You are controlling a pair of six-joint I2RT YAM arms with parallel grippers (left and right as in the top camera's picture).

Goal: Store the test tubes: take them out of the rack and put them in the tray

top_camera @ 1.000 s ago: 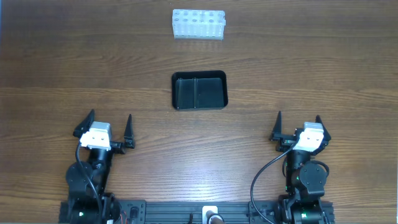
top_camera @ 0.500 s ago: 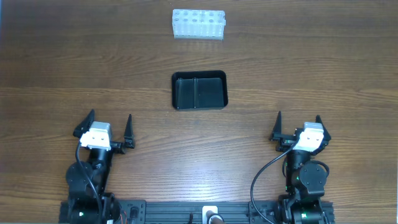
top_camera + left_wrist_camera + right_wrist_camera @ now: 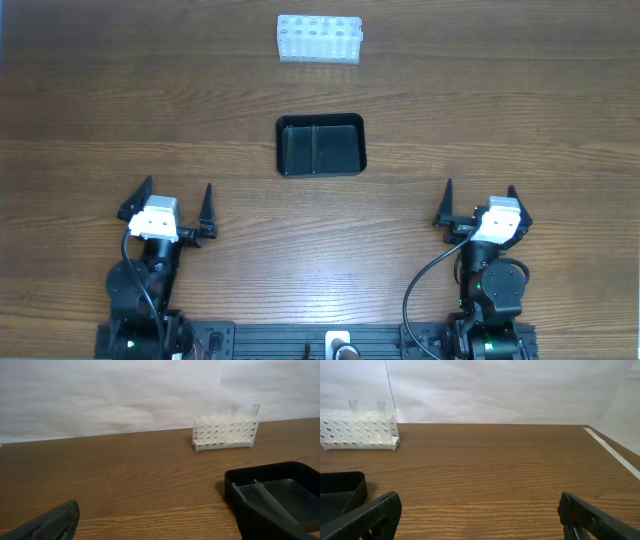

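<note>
A white rack (image 3: 319, 40) dotted with holes stands at the middle of the worktop's (image 3: 520, 100) far edge, with two clear test tubes (image 3: 255, 409) rising above its top. A black tray (image 3: 279, 148) sits mid-worktop, apart from the rack. Near the front edge, the left claw (image 3: 178, 186) and right claw (image 3: 480, 186) are spread wide, holding nothing.

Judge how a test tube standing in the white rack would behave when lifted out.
The test tubes look thin, clear and smooth: probably light, slippery, breakable. Being round, one would likely roll on the table; the walled tray should stop it.
</note>
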